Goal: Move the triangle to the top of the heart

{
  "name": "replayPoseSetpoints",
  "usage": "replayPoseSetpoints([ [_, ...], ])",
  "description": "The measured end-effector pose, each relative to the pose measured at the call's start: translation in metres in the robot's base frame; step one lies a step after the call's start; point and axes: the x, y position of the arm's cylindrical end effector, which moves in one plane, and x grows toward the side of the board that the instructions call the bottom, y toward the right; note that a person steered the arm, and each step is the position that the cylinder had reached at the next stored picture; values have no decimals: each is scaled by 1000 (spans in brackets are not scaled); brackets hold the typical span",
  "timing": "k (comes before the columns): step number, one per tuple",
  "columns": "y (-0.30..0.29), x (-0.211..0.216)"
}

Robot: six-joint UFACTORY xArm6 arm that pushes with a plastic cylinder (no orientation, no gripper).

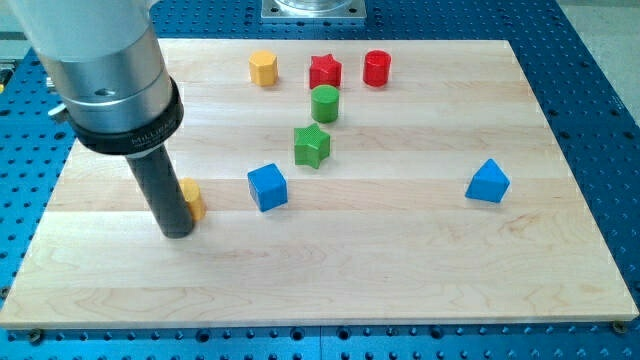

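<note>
A blue triangle block lies at the view's right on the wooden board. A yellow-orange block, mostly hidden by the rod so its shape cannot be made out, lies at the left. My tip is at or just above the board, touching or just beside that block's front side. The blue triangle is far to the right of my tip.
A blue cube sits right of the yellow-orange block. A green star and green cylinder stand at the middle. A yellow hexagon, red star and red cylinder line the top.
</note>
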Motion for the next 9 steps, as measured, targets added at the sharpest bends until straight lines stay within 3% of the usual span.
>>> replayPoseSetpoints([
  [1, 0, -7],
  [2, 28, 37],
  [4, 301, 47],
  [5, 425, 13],
  [6, 450, -22],
  [9, 372, -56],
])
